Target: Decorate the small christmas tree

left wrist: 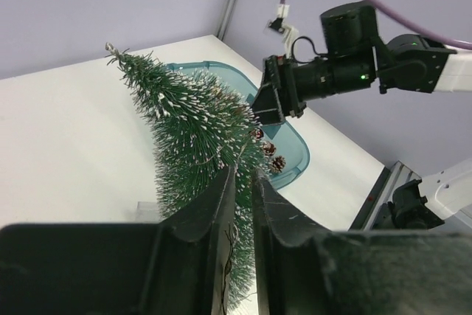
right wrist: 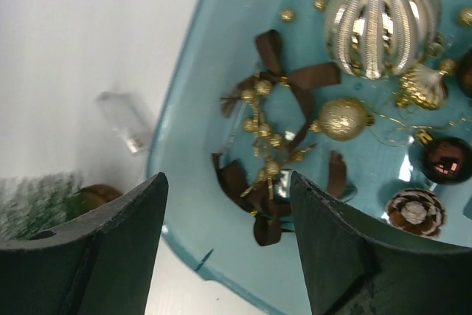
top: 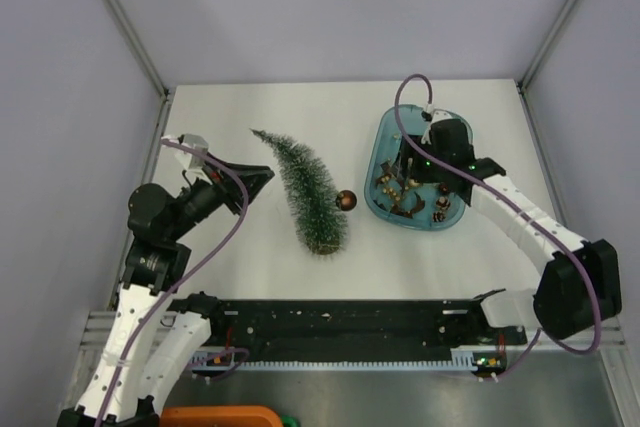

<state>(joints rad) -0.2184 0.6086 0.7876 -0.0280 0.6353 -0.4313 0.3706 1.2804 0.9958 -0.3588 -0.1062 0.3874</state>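
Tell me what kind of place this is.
Probably a robotics test cell: a white tabletop walled by grey panels on metal framing, with a left robot arm and a right robot arm bolted at its near edge.

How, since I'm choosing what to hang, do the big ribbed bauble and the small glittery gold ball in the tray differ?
The ribbed bauble is far larger than the glittery gold ball. The ribbed bauble is glossy, striped silver and gold; the glittery gold ball is grainy gold. Both are round and lie in the blue tray.
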